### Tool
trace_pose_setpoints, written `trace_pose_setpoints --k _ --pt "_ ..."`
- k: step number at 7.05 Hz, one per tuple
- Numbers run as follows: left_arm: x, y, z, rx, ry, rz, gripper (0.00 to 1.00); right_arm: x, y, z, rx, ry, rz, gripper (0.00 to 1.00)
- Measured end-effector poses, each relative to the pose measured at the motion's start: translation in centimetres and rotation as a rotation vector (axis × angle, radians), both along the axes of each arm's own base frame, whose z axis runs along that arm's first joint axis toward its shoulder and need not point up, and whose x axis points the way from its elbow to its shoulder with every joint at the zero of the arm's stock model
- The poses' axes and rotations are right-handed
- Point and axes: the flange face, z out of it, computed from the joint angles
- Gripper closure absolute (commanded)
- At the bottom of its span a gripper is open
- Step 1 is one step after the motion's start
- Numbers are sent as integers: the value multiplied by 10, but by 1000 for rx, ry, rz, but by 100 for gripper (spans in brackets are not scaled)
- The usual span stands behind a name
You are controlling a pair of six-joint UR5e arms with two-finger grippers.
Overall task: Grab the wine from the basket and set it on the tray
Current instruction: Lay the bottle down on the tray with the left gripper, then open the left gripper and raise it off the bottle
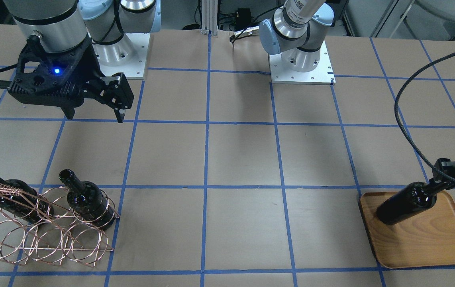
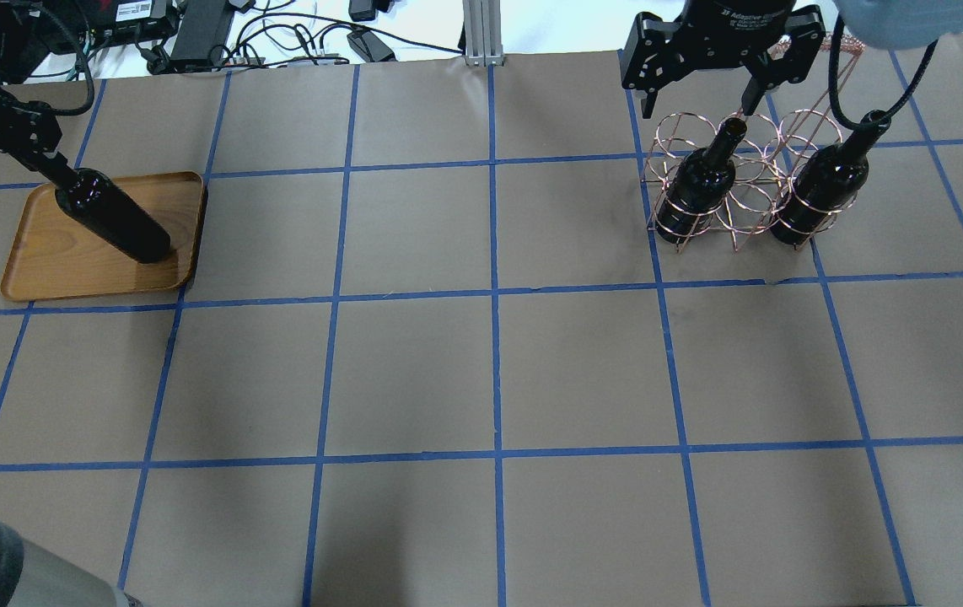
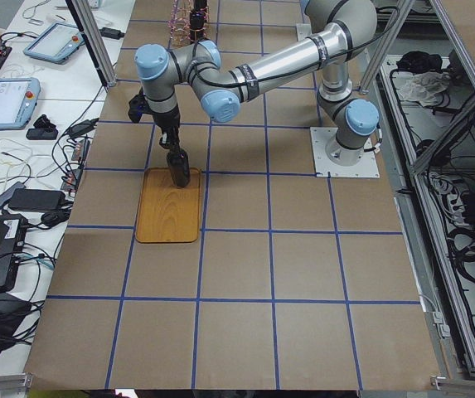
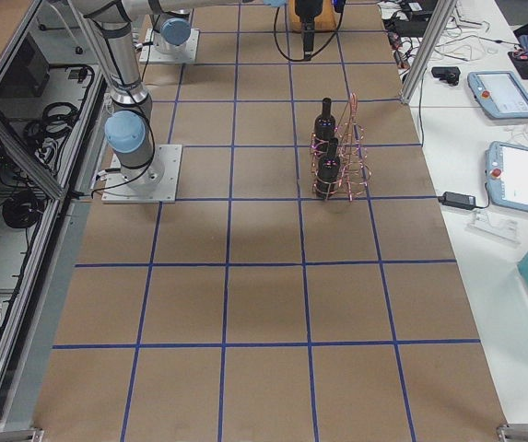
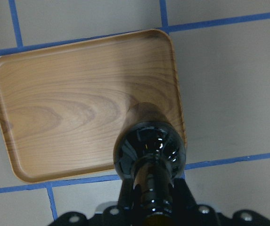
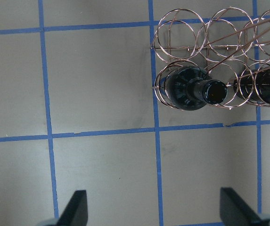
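My left gripper [image 2: 50,162] is shut on the neck of a black wine bottle [image 2: 115,217] and holds it upright over the wooden tray [image 2: 43,261]. The bottle's base is at the tray's corner; I cannot tell whether it touches. The left wrist view shows the bottle [image 5: 150,148] above the tray [image 5: 69,103]. The copper wire basket [image 2: 739,215] holds two more bottles [image 2: 701,181] [image 2: 823,181]. My right gripper [image 2: 698,105] is open and empty, hanging above the table just beyond the basket. In its wrist view the nearer bottle [image 6: 191,89] sits ahead of the open fingers [image 6: 76,209].
Blue tape lines divide the brown table into squares [image 2: 490,371]. A black braided cable [image 1: 401,115] loops above the table near the tray [image 1: 422,239]. The arm bases [image 1: 301,59] stand at the table's robot side. Cables and devices [image 2: 195,34] lie past the far edge.
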Motion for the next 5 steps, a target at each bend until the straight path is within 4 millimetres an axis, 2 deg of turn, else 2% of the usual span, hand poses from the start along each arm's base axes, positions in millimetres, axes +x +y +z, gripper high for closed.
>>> trace_pose_setpoints --k 1,2,3,5 --pt "1 -2 -3 -1 3 -3 15 0 0 0 0 0 0 0" --pt "1 -3 -6 1 8 -4 4 0 0 0 0 0 0 0" --pt "0 -2 -7 3 11 -4 0 0 0 0 0 0 1 0" --pt "-6 5 6 -5 1 -9 0 0 -1 1 -9 -1 1 0"
